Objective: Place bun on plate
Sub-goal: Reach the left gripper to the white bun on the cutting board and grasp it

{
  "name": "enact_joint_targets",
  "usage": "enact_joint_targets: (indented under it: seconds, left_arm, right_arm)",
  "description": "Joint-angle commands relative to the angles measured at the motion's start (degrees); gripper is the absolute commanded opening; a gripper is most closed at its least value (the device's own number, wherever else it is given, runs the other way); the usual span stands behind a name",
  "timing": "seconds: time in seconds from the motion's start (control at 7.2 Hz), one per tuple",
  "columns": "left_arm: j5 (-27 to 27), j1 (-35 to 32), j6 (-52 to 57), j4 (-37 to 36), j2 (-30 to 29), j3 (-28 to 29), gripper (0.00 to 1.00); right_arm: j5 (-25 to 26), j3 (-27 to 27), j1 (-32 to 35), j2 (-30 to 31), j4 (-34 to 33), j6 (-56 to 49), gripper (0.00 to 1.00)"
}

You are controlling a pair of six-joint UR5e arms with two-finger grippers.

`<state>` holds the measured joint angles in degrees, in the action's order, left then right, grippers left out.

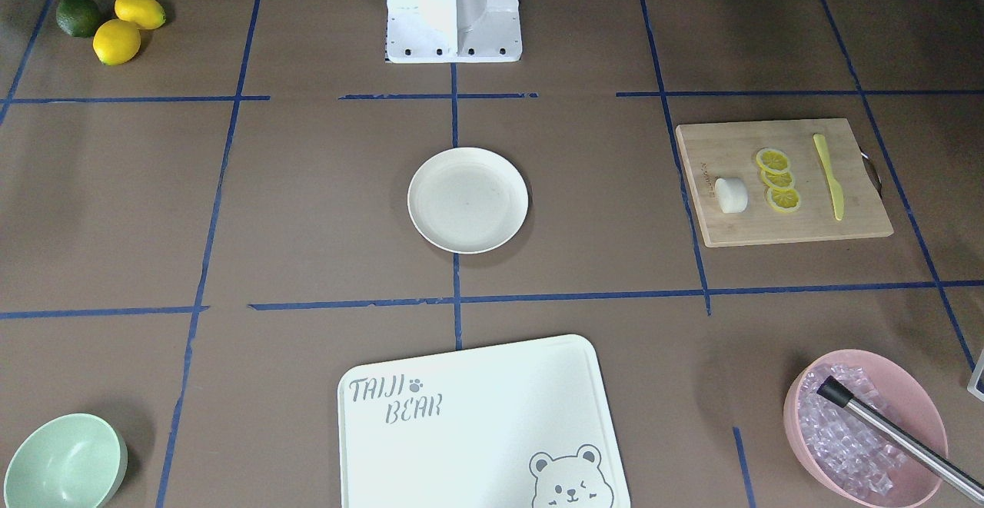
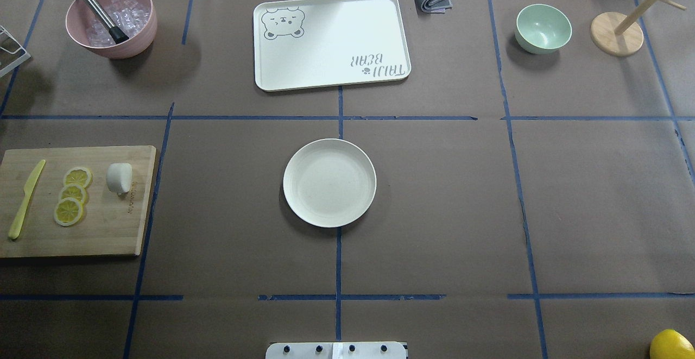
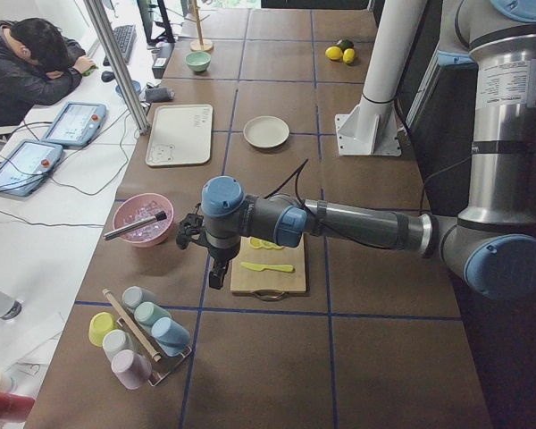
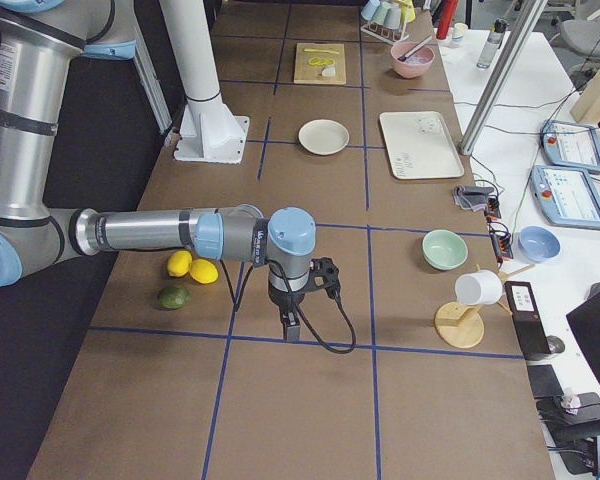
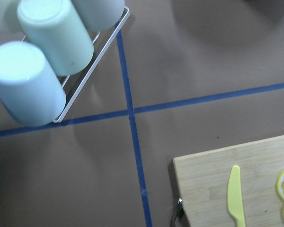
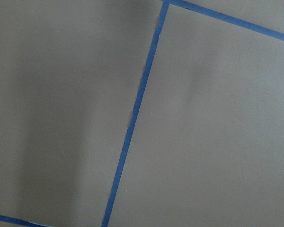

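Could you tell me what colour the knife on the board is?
Knife: pale yellow, overhead view.

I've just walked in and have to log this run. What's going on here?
Nothing is being handled yet. The bun sits on the wooden cutting board beside three lemon slices. The plate at the table's middle has nothing on it. The left gripper hangs above the table by the board's outer end, and the right gripper hangs at the far end near the whole lemons. Both grippers are open.
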<state>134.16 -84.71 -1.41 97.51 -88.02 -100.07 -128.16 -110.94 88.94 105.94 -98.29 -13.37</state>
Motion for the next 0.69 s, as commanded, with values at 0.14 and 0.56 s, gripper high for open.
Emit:
enact_joint_targets:
  seconds: [0.14, 0.56]
  left_arm:
    - [1.64, 16.11, -15.79, 4.35, -3.54, -1.97, 1.00]
    - [-4.76, 24.81, -41.85, 8.27, -4.52, -5.83, 1.00]
  right_arm:
    - [0.19, 0.37, 0.18, -0.04, 0.03, 3.35, 1.00]
    - [0.20, 0.64, 0.18, -0.04, 0.03, 3.53, 1.00]
